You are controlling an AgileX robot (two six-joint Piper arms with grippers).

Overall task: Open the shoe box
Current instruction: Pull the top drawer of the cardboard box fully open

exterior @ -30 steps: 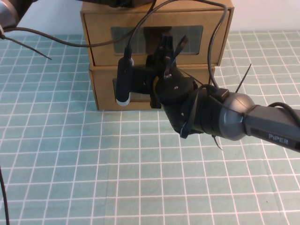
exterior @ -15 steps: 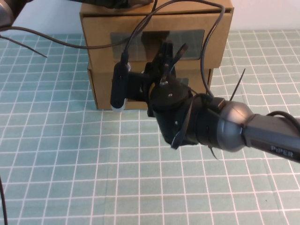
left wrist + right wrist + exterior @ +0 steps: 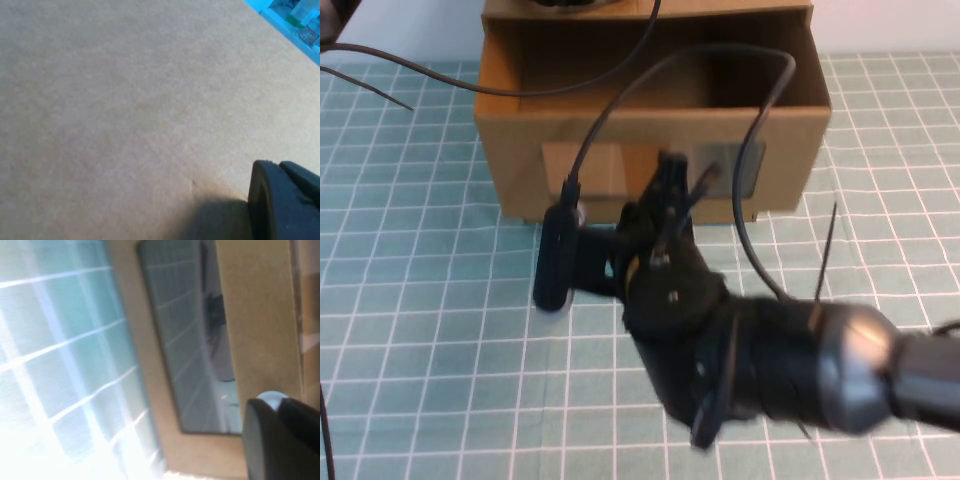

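A brown cardboard shoe box [image 3: 520,170] stands at the back of the table. Its upper drawer, with a film window [image 3: 720,170] in its front panel, is slid out toward me, and its dark inside [image 3: 660,70] shows. My right gripper [image 3: 668,178] is at the middle of that front panel, shut on a small white knob [image 3: 272,399] beside the window [image 3: 190,340]. My left gripper [image 3: 280,172] rests on the box's flat cardboard top [image 3: 125,100], fingers together with nothing between them. The drawer hides the lower box.
A green checked cloth [image 3: 420,300] covers the table. Black cables [image 3: 620,95] loop over the open drawer. My right arm's bulky wrist [image 3: 770,360] and its black camera tube [image 3: 555,255] fill the space in front of the box.
My right gripper has drawn back toward me with the knob, and the upper drawer slid out with it. The lower box front is now covered.
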